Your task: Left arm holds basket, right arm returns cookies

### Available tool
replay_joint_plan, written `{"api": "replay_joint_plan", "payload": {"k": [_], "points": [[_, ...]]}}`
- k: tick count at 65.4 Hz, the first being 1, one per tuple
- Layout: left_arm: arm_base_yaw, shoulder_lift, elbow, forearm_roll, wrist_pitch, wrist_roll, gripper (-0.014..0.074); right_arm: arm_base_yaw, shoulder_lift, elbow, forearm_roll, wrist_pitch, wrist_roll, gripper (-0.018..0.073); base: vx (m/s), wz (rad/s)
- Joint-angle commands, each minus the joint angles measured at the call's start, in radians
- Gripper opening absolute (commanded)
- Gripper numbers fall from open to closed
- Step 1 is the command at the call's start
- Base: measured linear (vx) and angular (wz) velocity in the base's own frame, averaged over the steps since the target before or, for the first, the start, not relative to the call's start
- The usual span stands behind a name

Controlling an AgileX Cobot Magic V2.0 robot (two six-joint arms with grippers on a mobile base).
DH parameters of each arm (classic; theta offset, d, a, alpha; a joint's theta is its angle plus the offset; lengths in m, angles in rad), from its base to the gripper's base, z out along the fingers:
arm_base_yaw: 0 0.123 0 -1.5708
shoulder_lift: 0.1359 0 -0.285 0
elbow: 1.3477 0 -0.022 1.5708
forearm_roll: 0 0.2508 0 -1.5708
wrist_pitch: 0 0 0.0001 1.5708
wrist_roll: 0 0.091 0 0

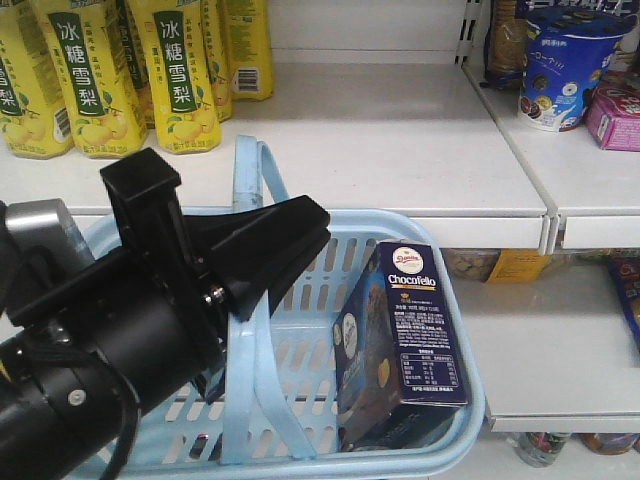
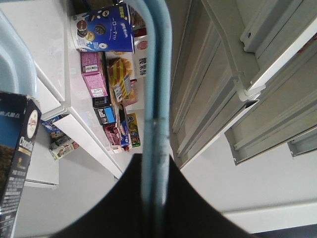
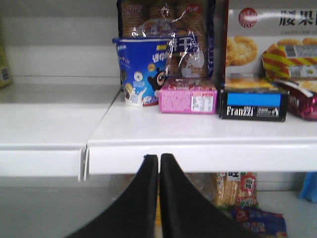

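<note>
Cookies (image 1: 400,340) lean in the basket (image 1: 352,219) whose handle (image 1: 248,165) the left pincer (image 1: 288,243) pinches; the right pincer (image 3: 159,160), pressed together and empty, should spread first, then grip the box's narrow sides.

Left jaws clamp the basket handle (image 2: 157,74); cookies (image 2: 17,163) lower-left.

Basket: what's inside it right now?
The cookies stand tilted at the right end of the basket. The left arm covers the left part, so anything lying there is hidden.
</note>
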Motion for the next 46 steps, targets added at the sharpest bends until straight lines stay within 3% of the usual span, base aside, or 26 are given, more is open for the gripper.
{"api": "replay_joint_plan", "payload": {"k": [1,11,30,39,46], "points": [[-0.007,-0.023,-0.032,0.045,-0.083,0.004,-0.0008,-0.007,0.105,-0.145,-0.018,-0.016,-0.012,-0.0003,0.00,0.00],[-0.007,-0.023,-0.032,0.045,-0.083,0.004,-0.0008,-0.007,0.211,-0.276,-0.018,0.020,-0.028,-0.0003,0.00,0.00],[-0.007,-0.023,-0.032,0.045,-0.083,0.004,-0.0008,-0.007,0.234,-0.291,-0.011,0.020,-0.065,0.0036,0.00,0.00],[-0.007,-0.023,-0.032,0.045,-0.083,0.004,-0.0008,-0.007,0.234,-0.291,-0.004,0.023,-0.044,0.0205,0.00,0.00],[-0.007,-0.023,-0.032,0.045,-0.083,0.004,-0.0008,-0.007,0.234,-0.291,-0.004,0.023,-0.044,0.0429,0.00,0.00]]}}
